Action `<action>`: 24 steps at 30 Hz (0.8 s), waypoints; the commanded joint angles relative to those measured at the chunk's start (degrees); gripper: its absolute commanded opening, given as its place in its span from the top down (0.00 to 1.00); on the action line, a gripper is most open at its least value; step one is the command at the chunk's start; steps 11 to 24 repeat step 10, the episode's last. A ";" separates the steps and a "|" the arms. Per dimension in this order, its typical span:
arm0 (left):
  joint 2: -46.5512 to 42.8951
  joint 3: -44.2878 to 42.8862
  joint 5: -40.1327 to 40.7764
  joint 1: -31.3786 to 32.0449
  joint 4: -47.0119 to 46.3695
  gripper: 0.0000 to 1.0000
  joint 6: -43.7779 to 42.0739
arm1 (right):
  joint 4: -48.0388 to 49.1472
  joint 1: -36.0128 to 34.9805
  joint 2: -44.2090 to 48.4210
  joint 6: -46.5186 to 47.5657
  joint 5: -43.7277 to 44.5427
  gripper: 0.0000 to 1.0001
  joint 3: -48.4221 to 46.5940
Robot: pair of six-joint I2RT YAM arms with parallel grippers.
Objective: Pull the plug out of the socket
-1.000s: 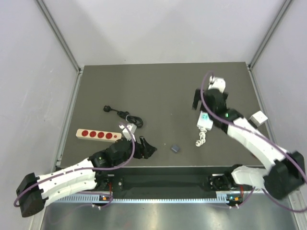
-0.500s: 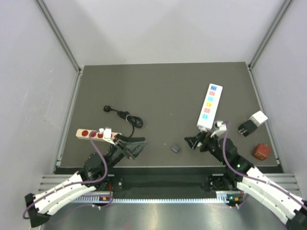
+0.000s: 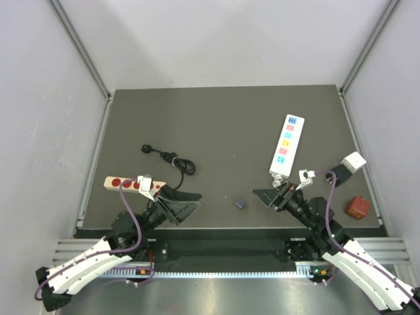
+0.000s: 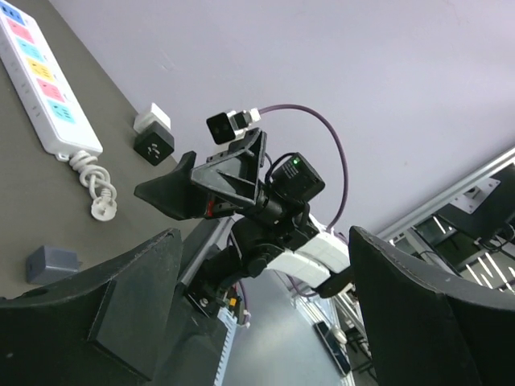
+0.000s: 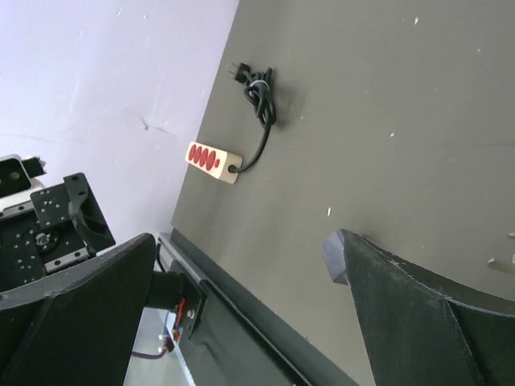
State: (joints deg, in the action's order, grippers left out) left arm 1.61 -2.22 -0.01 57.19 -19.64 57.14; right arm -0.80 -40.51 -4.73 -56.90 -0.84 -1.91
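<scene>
The socket (image 3: 287, 146) is a long white strip with coloured outlet faces, lying at the right of the dark mat (image 3: 223, 125); nothing is plugged into its faces. It also shows in the left wrist view, socket (image 4: 39, 76), with its short coiled cord (image 4: 96, 181). A white and black plug block (image 3: 347, 165) lies right of the strip, apart from it. My right gripper (image 3: 261, 197) hangs open near the front edge, below the strip's cord end. My left gripper (image 3: 190, 200) is open too, at the front left. Both hold nothing.
A small grey block (image 3: 240, 204) lies between the two grippers. A beige strip with red spots (image 3: 130, 184) and its black coiled cord (image 3: 174, 159) lie at the left. A red object (image 3: 357, 206) sits at the front right. Grey walls enclose the mat.
The right arm has pulled back from over the socket to the near edge. The left arm has risen, and its jaws stand a little wider.
</scene>
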 commanded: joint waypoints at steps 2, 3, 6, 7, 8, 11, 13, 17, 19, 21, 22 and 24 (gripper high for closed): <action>-0.64 10.13 -2.63 0.29 -2.51 0.11 2.53 | 4.92 -0.62 1.11 -0.75 -2.84 0.00 10.44; -0.64 10.13 -2.71 0.29 -2.60 0.11 2.79 | 5.02 -0.62 2.43 -0.23 -3.37 0.00 10.52; -0.64 10.30 -4.55 0.20 -5.66 0.11 4.46 | 5.54 -0.62 8.50 -1.19 -6.44 0.00 10.61; -0.64 10.48 -5.43 0.20 -7.24 0.10 4.99 | 5.46 -0.62 11.47 -1.80 -7.15 0.00 10.53; -0.64 10.57 -6.66 0.20 -9.17 0.10 5.43 | 5.80 -0.62 11.59 -2.42 -7.94 0.00 10.53; -0.55 11.44 -10.33 0.29 -17.42 0.10 7.18 | 14.65 -0.53 9.84 -3.65 -12.06 0.00 10.79; -0.55 11.44 -10.33 0.29 -17.42 0.10 7.18 | 14.65 -0.53 9.84 -3.65 -12.06 0.00 10.79; -0.55 11.44 -10.33 0.29 -17.42 0.10 7.18 | 14.65 -0.53 9.84 -3.65 -12.06 0.00 10.79; -0.55 11.44 -10.33 0.29 -17.42 0.10 7.18 | 14.65 -0.53 9.84 -3.65 -12.06 0.00 10.79; -0.55 11.44 -10.33 0.29 -17.42 0.10 7.18 | 14.65 -0.53 9.84 -3.65 -12.06 0.00 10.79; -0.55 11.44 -10.33 0.29 -17.42 0.10 7.18 | 14.65 -0.53 9.84 -3.65 -12.06 0.00 10.79; -0.55 11.44 -10.33 0.29 -17.42 0.10 7.18 | 14.65 -0.53 9.84 -3.65 -12.06 0.00 10.79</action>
